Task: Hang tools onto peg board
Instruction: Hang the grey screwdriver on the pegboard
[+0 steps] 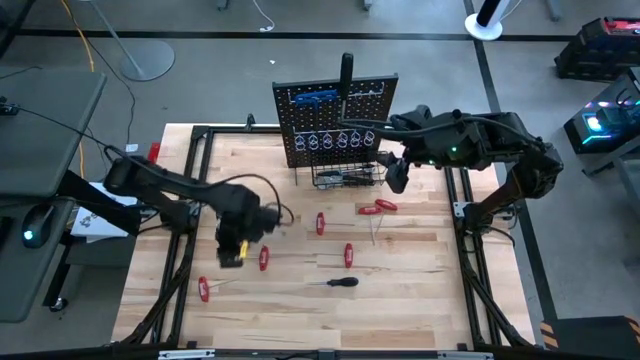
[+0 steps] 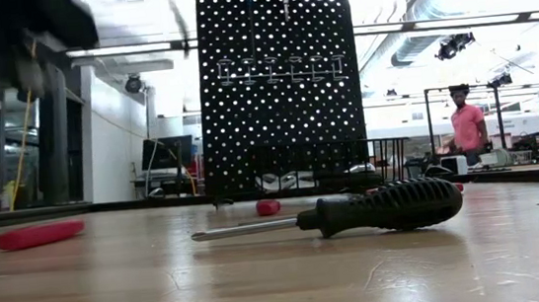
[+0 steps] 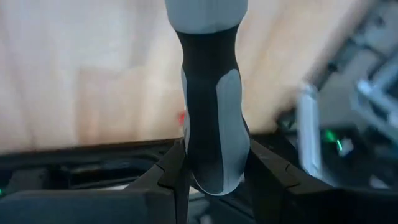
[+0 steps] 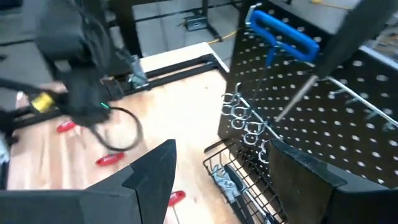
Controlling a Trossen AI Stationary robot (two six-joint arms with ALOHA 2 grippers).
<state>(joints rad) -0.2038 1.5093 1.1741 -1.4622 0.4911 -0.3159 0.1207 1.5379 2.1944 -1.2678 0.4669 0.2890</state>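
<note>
Here left fingers (image 3: 217, 180) clamp grey-black handle (image 3: 208, 112); right fingers (image 4: 217, 180) wide beside peg board (image 1: 338, 120) edge.

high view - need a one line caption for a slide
Left gripper holds a tool above scattered red-handled tools; right gripper hovers open beside the peg board.

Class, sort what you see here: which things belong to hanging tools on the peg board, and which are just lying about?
Part of the job:
- peg board with blue T-handle key
- black-and-grey tool handle held in the left gripper
- black-handled screwdriver
- red-handled tools on the wood
- right gripper, beside the board

Just lying about:
- computer mouse
- person in the background
</note>
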